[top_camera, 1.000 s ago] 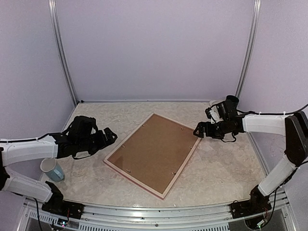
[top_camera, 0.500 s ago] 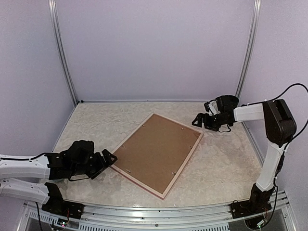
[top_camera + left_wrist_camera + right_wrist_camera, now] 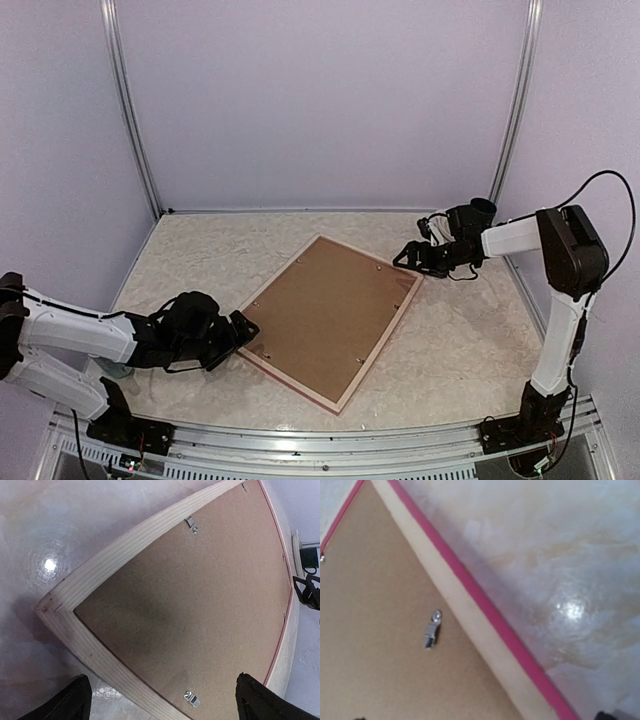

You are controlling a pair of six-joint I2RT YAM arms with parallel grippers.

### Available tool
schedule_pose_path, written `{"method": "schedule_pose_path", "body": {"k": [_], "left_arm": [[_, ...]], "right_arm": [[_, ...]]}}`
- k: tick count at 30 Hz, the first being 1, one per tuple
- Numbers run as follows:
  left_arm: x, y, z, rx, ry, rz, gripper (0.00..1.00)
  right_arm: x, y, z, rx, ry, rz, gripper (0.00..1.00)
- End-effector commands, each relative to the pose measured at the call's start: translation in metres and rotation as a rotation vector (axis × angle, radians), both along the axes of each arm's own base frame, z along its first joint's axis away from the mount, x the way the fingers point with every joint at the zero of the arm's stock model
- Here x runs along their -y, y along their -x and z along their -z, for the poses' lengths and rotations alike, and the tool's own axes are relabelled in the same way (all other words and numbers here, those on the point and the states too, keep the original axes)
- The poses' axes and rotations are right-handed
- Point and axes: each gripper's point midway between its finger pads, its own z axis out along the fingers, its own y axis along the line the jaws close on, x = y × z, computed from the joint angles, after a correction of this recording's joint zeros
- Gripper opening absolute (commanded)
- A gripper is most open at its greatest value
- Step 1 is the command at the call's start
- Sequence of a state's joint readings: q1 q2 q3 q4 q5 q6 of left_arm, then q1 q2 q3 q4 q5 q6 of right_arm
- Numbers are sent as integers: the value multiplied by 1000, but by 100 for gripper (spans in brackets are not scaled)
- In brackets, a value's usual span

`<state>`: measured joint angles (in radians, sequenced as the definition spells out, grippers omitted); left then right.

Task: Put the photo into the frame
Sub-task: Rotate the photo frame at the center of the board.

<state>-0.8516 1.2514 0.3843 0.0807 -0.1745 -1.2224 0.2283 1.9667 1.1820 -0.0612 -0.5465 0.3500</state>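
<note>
Down and in since a second back: left end effector (image 3: pixel 240 328) now just beside the frame's (image 3: pixel 125 545) left corner, right end effector (image 3: pixel 408 257) near its right corner — both released, empty. Frame face-down on bench (image 3: pixel 460 350), long axis near-left to far-right; photo unseen.

No text, label, brand, number or sign can be read in any view. The frame (image 3: pixel 135 555) shows only pale wood and a pink-red outer edge, its backing board (image 3: pixel 200 605) is plain brown, and the marbled bench (image 3: pixel 470 340) bears no legible writing.
</note>
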Motion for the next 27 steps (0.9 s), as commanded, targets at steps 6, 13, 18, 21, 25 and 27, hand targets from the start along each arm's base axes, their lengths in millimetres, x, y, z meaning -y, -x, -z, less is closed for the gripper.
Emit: {"method": "schedule_pose_path", "body": {"k": [6,13,18,21,25,27], "left_arm": [[16,-32,0,31,-13,25,99],[12,-59,8,39,-70,45,99],[4,-81,15,37,-110,60,99],[4,-97,12,53,-134,74,99],[6,-117,16,54,-172,104,99],[10,-127,18,57,-177,125,99]], "right_arm": [[-12,55,7,-49,-17,-72,99],[-15,94,11,-68,11,-93,98],[-19,125,11,-84,21,-117,98],[-21,141,8,-85,25,-132,98],[-28,161,2,-84,29,-156,98],[-31,171,1,-85,37,-167,98]]}}
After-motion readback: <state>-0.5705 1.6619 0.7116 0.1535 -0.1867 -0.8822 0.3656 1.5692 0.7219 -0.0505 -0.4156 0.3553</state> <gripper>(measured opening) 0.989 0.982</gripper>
